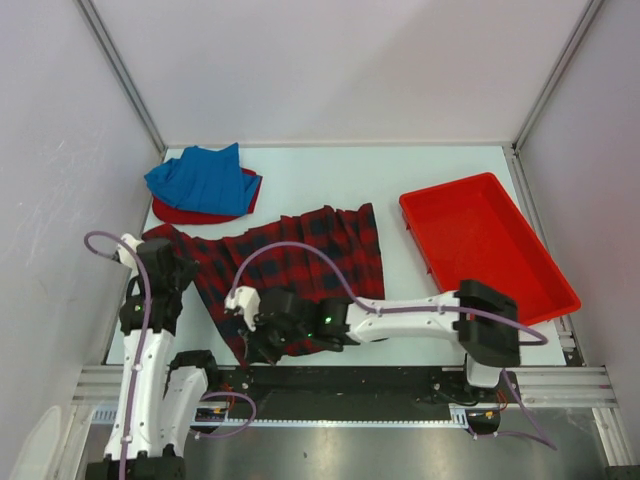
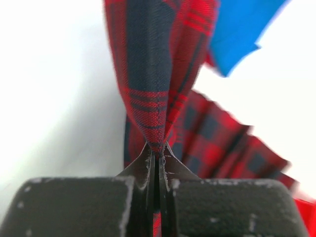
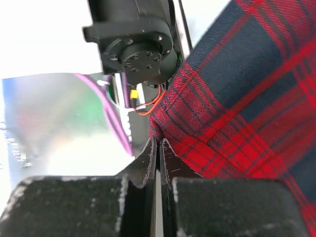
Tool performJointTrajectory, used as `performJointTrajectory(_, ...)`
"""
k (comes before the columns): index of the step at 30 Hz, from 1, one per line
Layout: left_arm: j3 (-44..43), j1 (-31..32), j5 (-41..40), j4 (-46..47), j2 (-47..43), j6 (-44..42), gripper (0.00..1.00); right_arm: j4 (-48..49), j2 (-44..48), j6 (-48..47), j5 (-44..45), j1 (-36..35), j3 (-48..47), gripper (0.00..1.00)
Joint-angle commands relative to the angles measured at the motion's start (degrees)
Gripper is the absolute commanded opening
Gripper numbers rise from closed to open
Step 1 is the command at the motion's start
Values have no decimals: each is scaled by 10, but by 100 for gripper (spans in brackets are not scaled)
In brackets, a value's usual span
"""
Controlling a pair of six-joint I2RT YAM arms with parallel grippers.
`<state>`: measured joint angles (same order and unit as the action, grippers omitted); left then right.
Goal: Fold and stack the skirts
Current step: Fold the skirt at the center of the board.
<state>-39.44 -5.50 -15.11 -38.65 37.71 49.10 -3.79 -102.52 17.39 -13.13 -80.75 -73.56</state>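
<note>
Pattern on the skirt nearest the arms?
Red-and-navy plaid; the skirt shows best in the right wrist view.

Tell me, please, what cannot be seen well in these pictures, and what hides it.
- Top view: the blue skirt covers nearly all of the red skirt.
- Top view: the right arm hides the near edge of the plaid skirt.
- Left wrist view: the blue skirt is blurred and cut off by the top edge.

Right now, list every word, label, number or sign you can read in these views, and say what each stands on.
None: no view shows any word, label, number or sign.
The plaid skirt, blue skirt, red skirt and red tray are bare of print.
The only marks are small green lights on both arms, not text.
</note>
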Motion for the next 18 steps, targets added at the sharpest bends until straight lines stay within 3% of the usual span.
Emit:
performJointTrajectory(1,-43,-9,77,80,10,-26,0,23,93,33,-57,25,59,0)
performJointTrajectory(5,-59,20,140,123,71,-28,0,19,159,56,-32,53,114,0)
performJointTrajectory(7,-73,50,114,136,103,-28,0,16,208,77,-20,78,156,0)
performJointTrajectory(10,-118,187,61,164,150,-32,0,-2,272,88,13,106,210,0)
performJointTrajectory(18,-266,326,23,186,350,-49,0,-70,445,153,63,189,330,0)
